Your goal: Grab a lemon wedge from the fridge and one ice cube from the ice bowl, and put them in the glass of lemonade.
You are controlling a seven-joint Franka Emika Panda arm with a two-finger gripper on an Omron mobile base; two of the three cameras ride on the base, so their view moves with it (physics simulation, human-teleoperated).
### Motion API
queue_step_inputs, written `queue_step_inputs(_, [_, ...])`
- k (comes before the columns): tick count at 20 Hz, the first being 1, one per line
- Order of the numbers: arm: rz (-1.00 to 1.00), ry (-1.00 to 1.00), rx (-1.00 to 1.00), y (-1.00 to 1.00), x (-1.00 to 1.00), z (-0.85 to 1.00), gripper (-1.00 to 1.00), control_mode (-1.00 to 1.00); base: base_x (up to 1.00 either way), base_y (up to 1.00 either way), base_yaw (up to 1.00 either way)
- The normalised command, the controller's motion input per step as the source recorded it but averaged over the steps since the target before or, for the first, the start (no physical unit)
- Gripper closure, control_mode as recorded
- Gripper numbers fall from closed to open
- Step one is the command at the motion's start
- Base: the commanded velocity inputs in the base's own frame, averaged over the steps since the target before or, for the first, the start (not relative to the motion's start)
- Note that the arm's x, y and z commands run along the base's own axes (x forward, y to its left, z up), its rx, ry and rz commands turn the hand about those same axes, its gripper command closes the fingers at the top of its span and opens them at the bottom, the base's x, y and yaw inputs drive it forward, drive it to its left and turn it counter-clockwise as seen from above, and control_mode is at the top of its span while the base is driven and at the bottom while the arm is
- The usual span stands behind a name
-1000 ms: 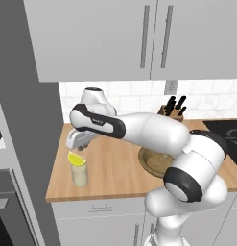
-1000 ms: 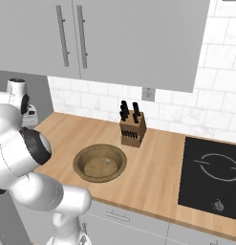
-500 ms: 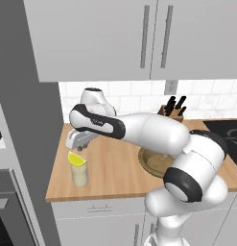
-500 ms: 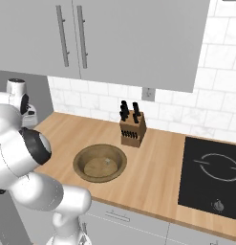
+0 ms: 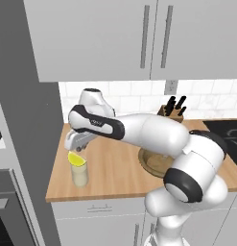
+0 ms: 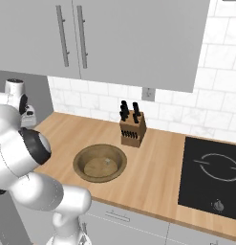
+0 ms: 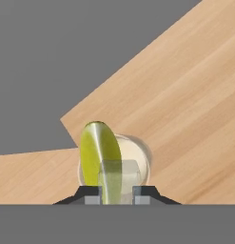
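Hand view looks straight down past the two dark fingertips [image 7: 93, 193] into the glass [image 7: 138, 157], whose round rim sits directly under the hand [image 7: 116, 194]. A clear ice cube [image 7: 118, 180] is pinched between the nearly closed fingers, right over the mouth of the glass. The lemon wedge [image 7: 99, 151] stands on edge inside the glass, just beside the cube on the left of this view and touching or overlapping it; which of the two I cannot tell. Wooden counter [image 7: 185, 95] runs around the glass, and grey lies beyond its edge.

Left base view gives the side-on picture that the hand view lacks: the glass [image 5: 80, 174] stands upright near the counter's [image 5: 115, 173] left front corner, holding pale yellow liquid, with the wedge [image 5: 77, 159] resting at its rim. The hand [image 5: 73, 145] hangs just above the wedge, the arm reaching leftward across the counter. The cube is too small to make out here. A tall grey panel stands at the left of the counter.

Right base view shows what the other two do not show well: the brown bowl [image 6: 100, 162] sits on the counter [image 6: 157, 167] well apart from the glass's end, near a knife block [image 6: 132, 130], with a black hob [image 6: 212, 177] farther right.
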Motion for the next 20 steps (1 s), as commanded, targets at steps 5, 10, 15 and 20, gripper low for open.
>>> queue_step_inputs(5, [-0.01, 0.00, 0.00, -0.07, 0.00, 0.00, 1.00, -1.00, 0.00, 0.00, 0.00])
queue_step_inputs(10, [0.00, 0.01, 0.00, 0.00, 0.00, 0.00, 1.00, -1.00, 0.00, 0.00, 0.00])
queue_step_inputs(15, [0.00, 0.04, 0.00, 0.00, 0.03, 0.00, 1.00, -1.00, 0.00, 0.00, 0.00])
queue_step_inputs(20, [0.00, 0.04, 0.00, 0.00, 0.00, 0.00, 1.00, -1.00, 0.00, 0.00, 0.00])
